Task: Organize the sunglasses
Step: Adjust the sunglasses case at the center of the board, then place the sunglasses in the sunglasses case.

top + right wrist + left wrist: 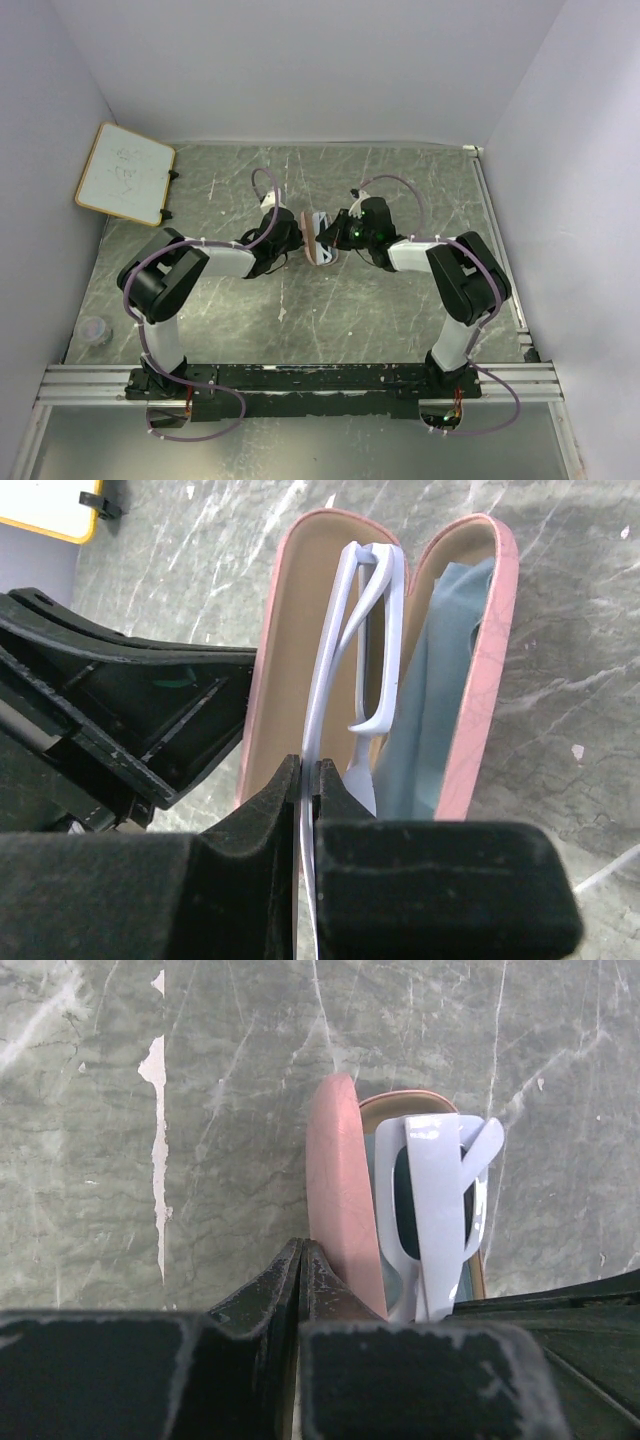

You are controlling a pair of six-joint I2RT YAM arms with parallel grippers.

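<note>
The white-framed sunglasses (pixel 375 610) hang folded over the open tan-pink case (pixel 290 630), between its two halves. My right gripper (pixel 309 770) is shut on a thin white edge of the frame. A blue-grey cloth (pixel 440 680) lies in the case's right half. In the left wrist view the sunglasses (pixel 435 1210) sit beside the case's raised pink shell (pixel 335 1190). My left gripper (pixel 301 1250) is shut, its tips against the outside of that shell with nothing visible between them. From above, both grippers meet at the case (pixel 320 250) in the table's middle.
A whiteboard (pixel 125 172) leans at the back left corner. A small round clear object (pixel 93 330) lies near the left wall. A metal rail (pixel 300 378) runs along the front edge by the arm bases. White walls enclose the marbled green table.
</note>
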